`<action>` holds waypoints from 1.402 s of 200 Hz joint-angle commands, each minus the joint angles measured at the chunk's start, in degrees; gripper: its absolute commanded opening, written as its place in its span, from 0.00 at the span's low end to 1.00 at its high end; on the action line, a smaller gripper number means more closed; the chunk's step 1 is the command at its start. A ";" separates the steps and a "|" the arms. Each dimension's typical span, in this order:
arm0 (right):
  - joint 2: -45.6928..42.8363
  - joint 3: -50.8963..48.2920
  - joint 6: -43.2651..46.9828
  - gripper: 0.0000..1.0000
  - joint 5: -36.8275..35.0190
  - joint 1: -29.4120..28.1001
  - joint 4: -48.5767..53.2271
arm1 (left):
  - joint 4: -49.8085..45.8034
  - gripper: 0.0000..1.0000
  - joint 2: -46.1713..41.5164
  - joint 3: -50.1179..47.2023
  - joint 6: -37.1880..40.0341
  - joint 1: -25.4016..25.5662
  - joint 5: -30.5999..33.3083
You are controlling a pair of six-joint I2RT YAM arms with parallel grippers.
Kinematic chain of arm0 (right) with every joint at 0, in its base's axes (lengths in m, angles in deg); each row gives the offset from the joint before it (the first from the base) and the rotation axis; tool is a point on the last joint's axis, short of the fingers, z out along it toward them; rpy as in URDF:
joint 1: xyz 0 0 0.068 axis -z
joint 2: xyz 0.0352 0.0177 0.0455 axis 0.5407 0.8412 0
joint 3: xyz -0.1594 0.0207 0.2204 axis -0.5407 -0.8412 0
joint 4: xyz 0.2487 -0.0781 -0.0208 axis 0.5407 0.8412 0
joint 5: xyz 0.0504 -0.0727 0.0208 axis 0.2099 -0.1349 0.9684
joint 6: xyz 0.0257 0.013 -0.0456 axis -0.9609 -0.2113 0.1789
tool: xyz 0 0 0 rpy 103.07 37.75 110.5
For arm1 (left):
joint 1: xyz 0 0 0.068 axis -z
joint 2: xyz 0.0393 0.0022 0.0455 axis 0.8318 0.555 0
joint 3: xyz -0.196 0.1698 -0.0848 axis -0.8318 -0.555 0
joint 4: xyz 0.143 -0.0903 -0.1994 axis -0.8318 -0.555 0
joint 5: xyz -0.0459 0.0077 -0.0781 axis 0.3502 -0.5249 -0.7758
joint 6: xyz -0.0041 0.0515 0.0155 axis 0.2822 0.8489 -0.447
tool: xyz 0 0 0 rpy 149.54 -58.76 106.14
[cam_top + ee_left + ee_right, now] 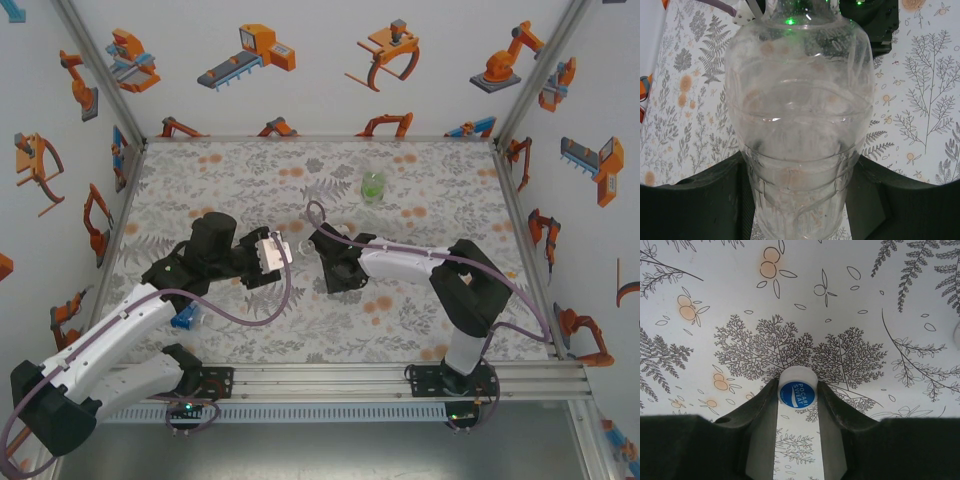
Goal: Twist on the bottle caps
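Right claw (797, 390) is pinching the blue-topped cap (797, 394), which I see lower center between its tips, and left claw (800, 167) hugs the clear bottle (800, 100).

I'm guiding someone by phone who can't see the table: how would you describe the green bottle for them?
On the flower-patterned table, look toward the far edge, just right of centre. The green bottle sits there alone. It is tinted green, while the clear bottle in the left gripper is colourless.

The leaf-patterned table (440, 205) carries an upright green bottle (373, 185) near its far edge.
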 commanded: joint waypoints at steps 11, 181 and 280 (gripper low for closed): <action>-2.68 -0.19 1.11 0.28 -1.79 -0.43 0.11 | 0.41 0.02 0.12 -0.24 -0.10 0.41 -0.60; -48.36 -8.78 46.65 0.10 29.77 0.56 -16.76 | -1.19 0.00 -0.79 -0.71 2.22 0.58 -9.21; -43.11 -2.58 58.64 0.07 37.43 0.34 -13.64 | -4.98 0.00 1.14 0.88 3.79 1.59 -11.49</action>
